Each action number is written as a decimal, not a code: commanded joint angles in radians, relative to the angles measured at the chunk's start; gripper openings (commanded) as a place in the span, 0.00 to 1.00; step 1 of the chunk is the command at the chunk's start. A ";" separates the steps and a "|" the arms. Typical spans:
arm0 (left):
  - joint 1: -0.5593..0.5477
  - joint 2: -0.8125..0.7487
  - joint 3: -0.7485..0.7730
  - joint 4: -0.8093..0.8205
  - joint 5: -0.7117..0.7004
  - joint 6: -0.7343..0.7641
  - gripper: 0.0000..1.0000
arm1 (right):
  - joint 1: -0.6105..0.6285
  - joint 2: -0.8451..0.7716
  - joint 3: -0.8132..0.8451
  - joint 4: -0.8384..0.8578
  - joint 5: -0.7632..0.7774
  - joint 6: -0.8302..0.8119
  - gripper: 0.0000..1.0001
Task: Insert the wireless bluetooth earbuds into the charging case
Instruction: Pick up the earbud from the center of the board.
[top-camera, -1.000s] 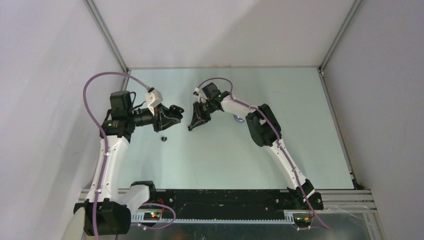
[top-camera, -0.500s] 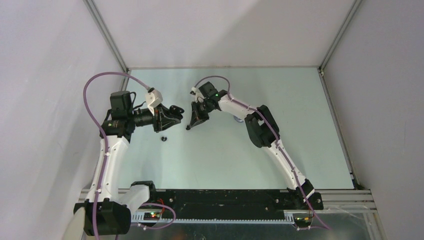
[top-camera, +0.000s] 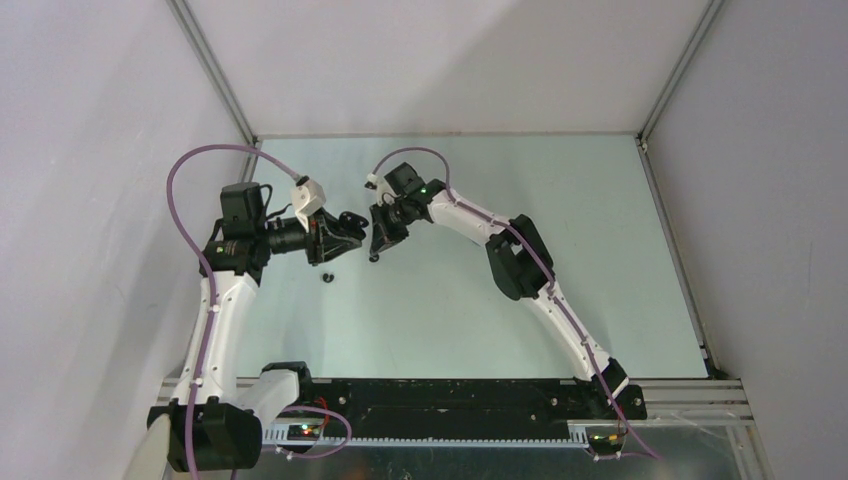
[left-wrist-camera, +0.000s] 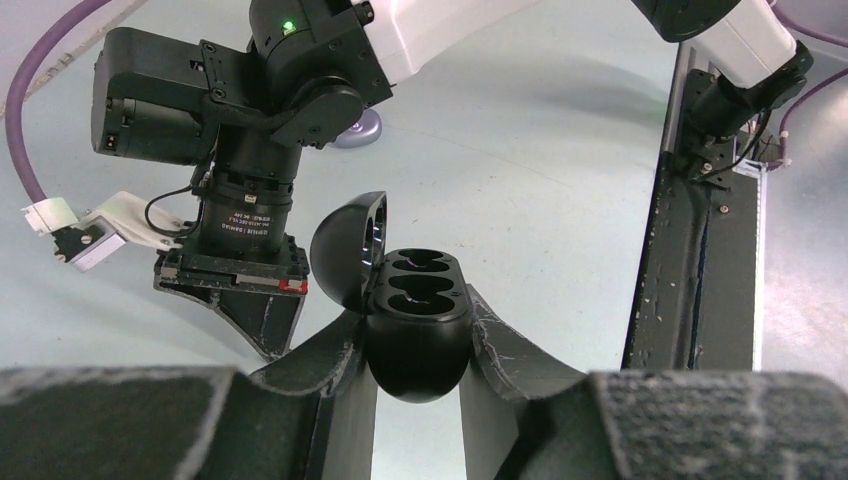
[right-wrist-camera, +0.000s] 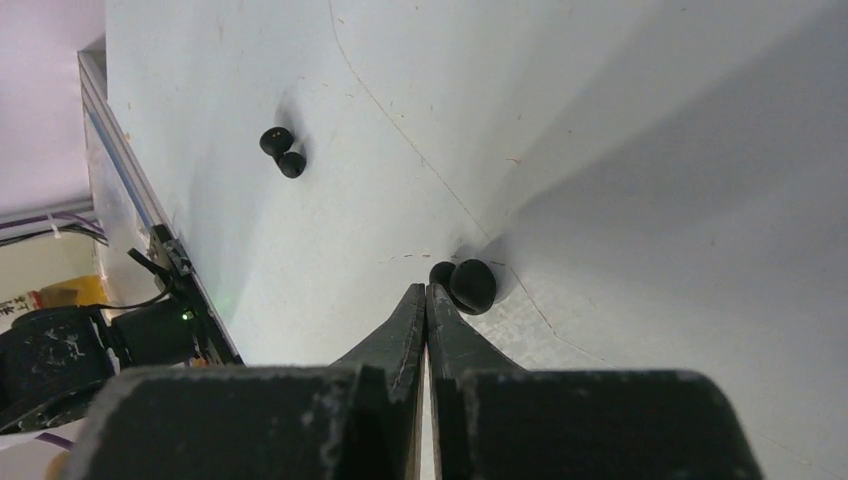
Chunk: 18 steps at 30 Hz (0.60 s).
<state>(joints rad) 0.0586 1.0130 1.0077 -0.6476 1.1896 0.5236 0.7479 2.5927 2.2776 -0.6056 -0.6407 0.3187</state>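
Since 1 second ago, the right arm has swung leftward across the worktop (top-camera: 450, 320). The right end effector (right-wrist-camera: 426, 295) now sits closer to the left one than before, and the gap between them in the top view has narrowed. Its 2 fingers, which were partly apart 1 second ago, are now pressed together with nothing between them. 1 black earbud (right-wrist-camera: 470, 285) sits just beside those closed tips on their right. We cannot tell whether it touches the finger or simply lies on the worktop.

The second black earbud (right-wrist-camera: 281, 152) lies well apart from the first. It is on the worktop below the left arm in the top view, in the same spot as before.

The left arm has not shifted. The left end effector (left-wrist-camera: 415, 330) stays clamped on the rounded black charging case (left-wrist-camera: 415, 365), 1 finger on each side. The case is upright and its lid (left-wrist-camera: 345, 245) stands hinged open to the left. Its sockets are empty.
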 joint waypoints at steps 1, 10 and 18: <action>0.004 -0.030 0.008 -0.001 0.032 0.016 0.12 | 0.009 -0.004 0.051 -0.010 0.017 -0.040 0.07; 0.004 -0.036 0.009 -0.004 0.032 0.015 0.12 | 0.005 -0.069 -0.019 -0.047 0.069 -0.079 0.26; 0.004 -0.038 0.004 0.000 0.037 0.015 0.12 | 0.040 -0.083 -0.016 -0.085 0.186 -0.244 0.38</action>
<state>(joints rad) 0.0586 1.0000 1.0077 -0.6540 1.1900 0.5240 0.7620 2.5649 2.2639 -0.6456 -0.5583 0.1860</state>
